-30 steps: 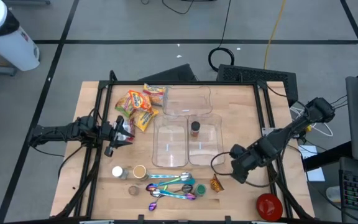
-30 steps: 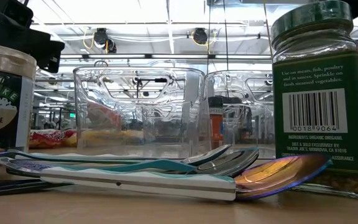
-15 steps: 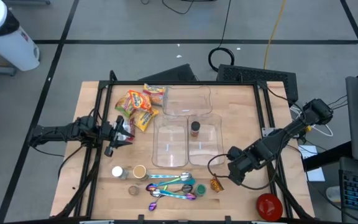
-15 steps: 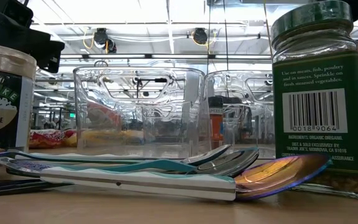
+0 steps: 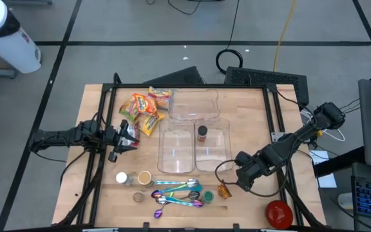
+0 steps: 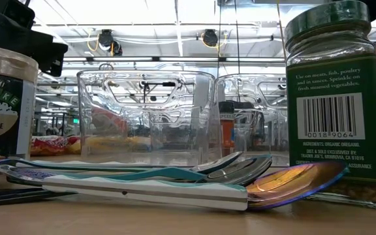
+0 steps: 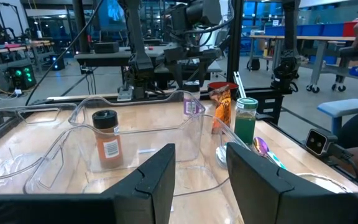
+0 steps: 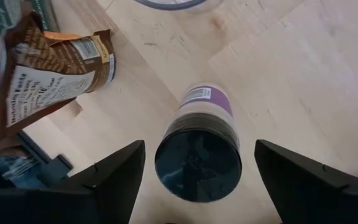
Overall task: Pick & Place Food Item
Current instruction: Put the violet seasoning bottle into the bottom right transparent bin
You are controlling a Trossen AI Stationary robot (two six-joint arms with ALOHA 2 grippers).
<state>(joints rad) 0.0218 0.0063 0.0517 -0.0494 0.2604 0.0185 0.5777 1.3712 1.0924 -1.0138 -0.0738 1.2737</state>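
Bench (image 5: 250, 116): pale wood, framed by black rails, carrying everything below.
Clear bins (image 5: 194, 104): three see-through tubs at mid-bench, one far and two nearer side by side; the right near tub holds an upright spice jar with a dark lid (image 5: 202, 134).
Left arm: reaches in from the left edge; left gripper (image 5: 122, 136) sits just left of the bins beside the snack bags (image 5: 144, 109), fingers (image 7: 156, 178) partly spread with nothing between them.
Right arm: comes from the right edge; right gripper (image 5: 229, 179) hangs low over the near right bench, fingers (image 8: 118, 171) spread wide on either side of a black-lidded jar with a purple label (image 8: 201, 140), not touching it.
Brown pouch (image 8: 42, 71): lies just beside that jar.
Spoons (image 5: 176, 192): colourful cluster near the front edge, next to a green-lidded herb jar (image 6: 335, 98).
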